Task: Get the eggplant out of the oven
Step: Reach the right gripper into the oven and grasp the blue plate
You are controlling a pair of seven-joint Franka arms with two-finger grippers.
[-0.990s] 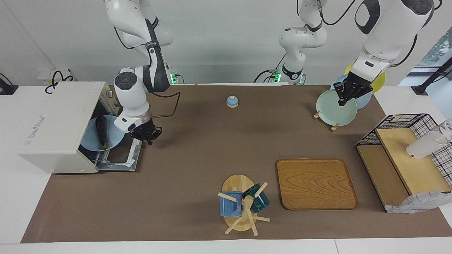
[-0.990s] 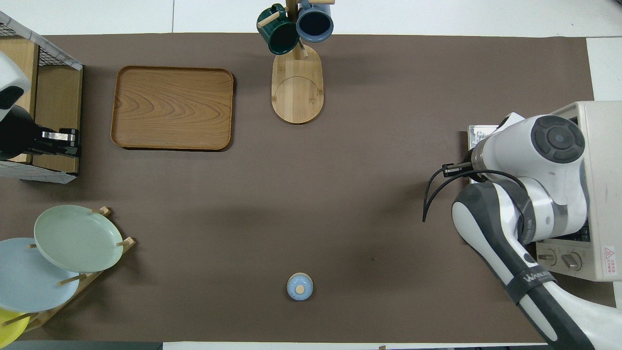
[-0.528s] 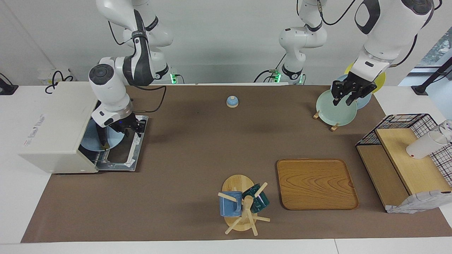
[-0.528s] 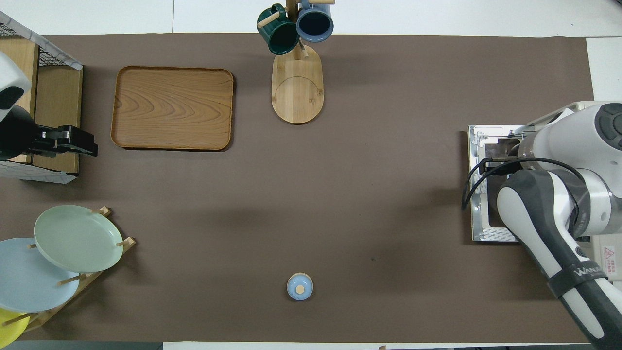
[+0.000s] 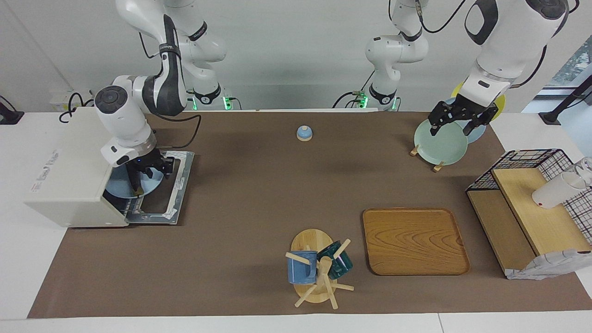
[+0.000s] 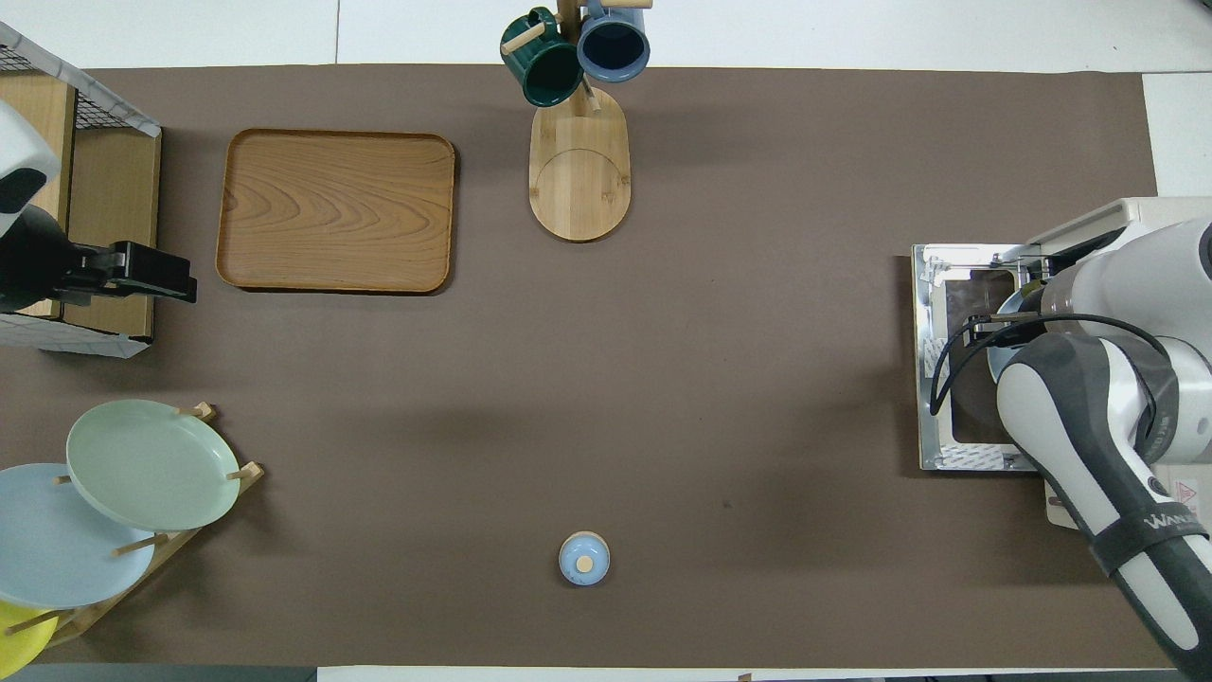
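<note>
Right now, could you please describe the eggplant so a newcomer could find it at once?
Start at the off-white oven at the right arm's end of the table, its door folded down. In its mouth a pale blue plate carries the eggplant: slim, near-black, the only dark thing there.

Oven (image 5: 69,171): off-white box, left of frame in the facing view, door (image 5: 164,194) dropped flat open. Eggplant (image 5: 134,178): dark, slim, on a pale blue plate (image 5: 121,187) inside the mouth, partly hidden.

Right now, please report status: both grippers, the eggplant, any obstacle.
Right gripper at oven mouth, over eggplant on blue plate. Left gripper open near wooden shelf, waiting. Oven door down; nothing blocking.
</note>
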